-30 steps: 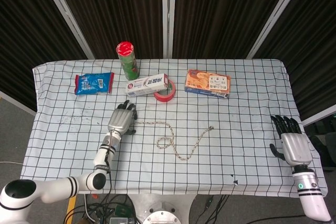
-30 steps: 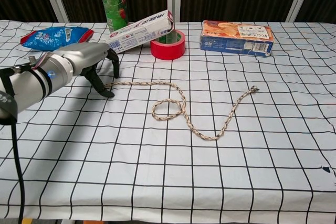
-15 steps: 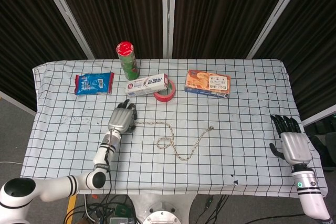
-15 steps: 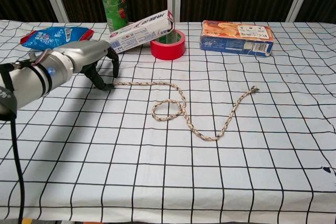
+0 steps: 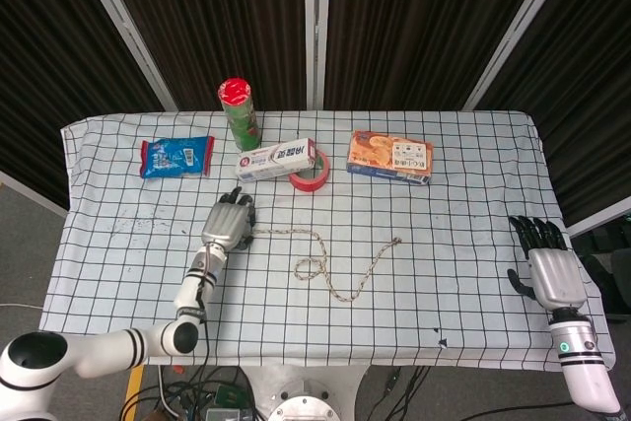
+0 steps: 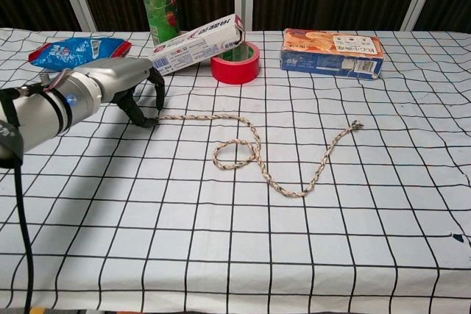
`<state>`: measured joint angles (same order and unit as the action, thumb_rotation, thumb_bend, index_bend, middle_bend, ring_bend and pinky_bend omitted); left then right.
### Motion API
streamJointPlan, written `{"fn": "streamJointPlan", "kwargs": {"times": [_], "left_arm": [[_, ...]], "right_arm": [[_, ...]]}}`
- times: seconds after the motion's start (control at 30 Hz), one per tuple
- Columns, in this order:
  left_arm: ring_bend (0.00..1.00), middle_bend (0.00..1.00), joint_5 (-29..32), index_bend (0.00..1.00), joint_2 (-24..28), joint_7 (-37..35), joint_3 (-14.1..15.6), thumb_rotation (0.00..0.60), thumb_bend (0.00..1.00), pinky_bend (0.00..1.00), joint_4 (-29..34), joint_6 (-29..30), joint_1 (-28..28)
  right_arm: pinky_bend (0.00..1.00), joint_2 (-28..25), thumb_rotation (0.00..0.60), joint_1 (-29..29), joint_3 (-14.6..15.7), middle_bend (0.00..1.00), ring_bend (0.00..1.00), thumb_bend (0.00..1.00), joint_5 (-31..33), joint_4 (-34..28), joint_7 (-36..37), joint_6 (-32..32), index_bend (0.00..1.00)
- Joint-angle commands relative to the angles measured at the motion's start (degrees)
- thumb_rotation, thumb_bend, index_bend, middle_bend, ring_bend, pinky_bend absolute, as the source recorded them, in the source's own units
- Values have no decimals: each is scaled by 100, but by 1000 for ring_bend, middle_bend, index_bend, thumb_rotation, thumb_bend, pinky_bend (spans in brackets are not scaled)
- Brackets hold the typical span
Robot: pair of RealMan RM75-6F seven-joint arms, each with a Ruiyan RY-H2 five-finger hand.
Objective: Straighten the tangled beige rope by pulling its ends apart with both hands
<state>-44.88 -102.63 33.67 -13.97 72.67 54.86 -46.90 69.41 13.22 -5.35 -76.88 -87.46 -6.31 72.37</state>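
The beige rope (image 6: 255,154) lies on the checked tablecloth, curling into a small loop (image 5: 309,266) at its middle. Its right end (image 6: 355,124) lies free on the cloth. At the rope's left end my left hand (image 6: 110,82) (image 5: 229,224) is curled down, thumb and a finger still slightly apart at the tip. My right hand (image 5: 547,271) hovers at the table's right edge, far from the rope, with its fingers spread and nothing in it. The chest view does not show it.
Along the back of the table stand a green can with a red lid (image 5: 238,112), a blue snack bag (image 5: 176,156), a toothpaste box (image 5: 275,159) leaning on a red tape roll (image 5: 310,175), and an orange box (image 5: 390,157).
My left hand has stayed at the rope's left end and its thumb and finger have moved closer together there. The rope's loop and the right hand have stayed where they were.
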Motion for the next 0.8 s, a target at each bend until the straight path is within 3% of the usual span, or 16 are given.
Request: {"fn": "streamJointPlan", "kwargs": {"times": [0.03,0.8], "left_arm": [[0,183,26,492,-19,10,18,600,258,159,-39,-22,-17],[0,207,65,540,-201,-112,49,600,254,160,-384,-121,-98]], "right_arm": [[0,2,600,3,-2,71,0,285,5,3,6,-8,0],[0,53,600,14,-16,84,0,294,85,76,-12,-57,0]]}}
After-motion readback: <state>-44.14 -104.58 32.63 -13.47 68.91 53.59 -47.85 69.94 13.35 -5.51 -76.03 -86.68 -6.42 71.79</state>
